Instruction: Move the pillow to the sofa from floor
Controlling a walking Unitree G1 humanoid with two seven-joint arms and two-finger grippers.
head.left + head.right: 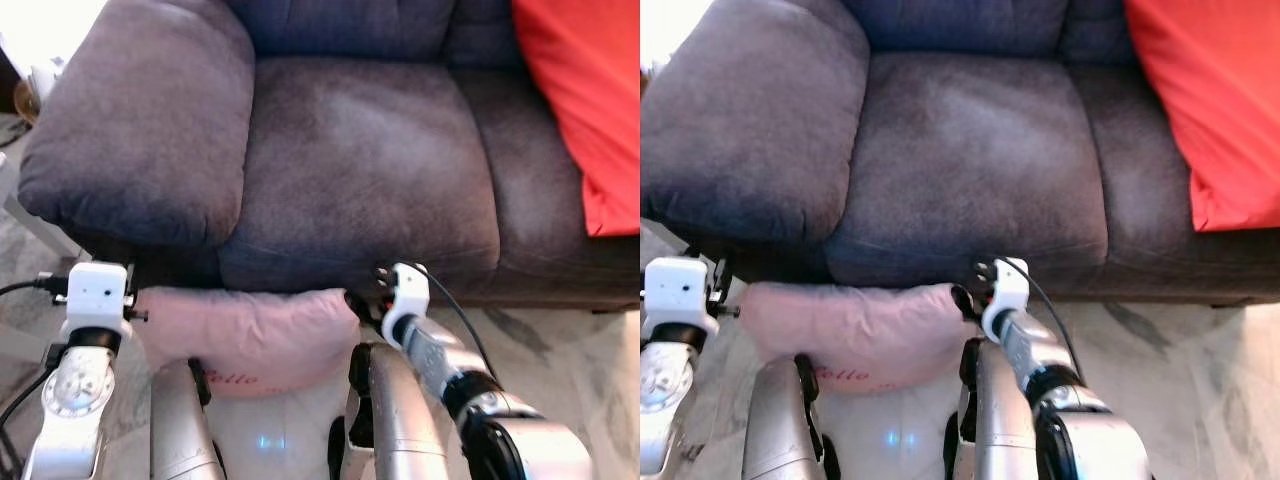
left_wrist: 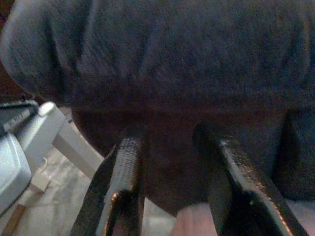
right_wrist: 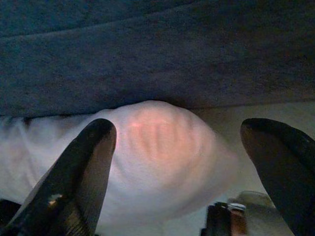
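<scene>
The pink pillow (image 1: 245,335) lies on the floor (image 1: 560,340) against the sofa (image 1: 360,170) front, likely light and squashy, best pinched at its ends by the open left pincer (image 2: 172,196) and open right pincer (image 3: 182,162).

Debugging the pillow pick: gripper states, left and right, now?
Left gripper: open, at the pink pillow's left end, holding nothing.
Right gripper: open, fingers straddling the pillow's right end.

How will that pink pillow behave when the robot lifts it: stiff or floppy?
Probably floppy: the pillow bulges and wrinkles softly against the sofa. Likely light for its bulk, being puffy. Held at its ends by both grippers, left and right, its middle may sag.
</scene>
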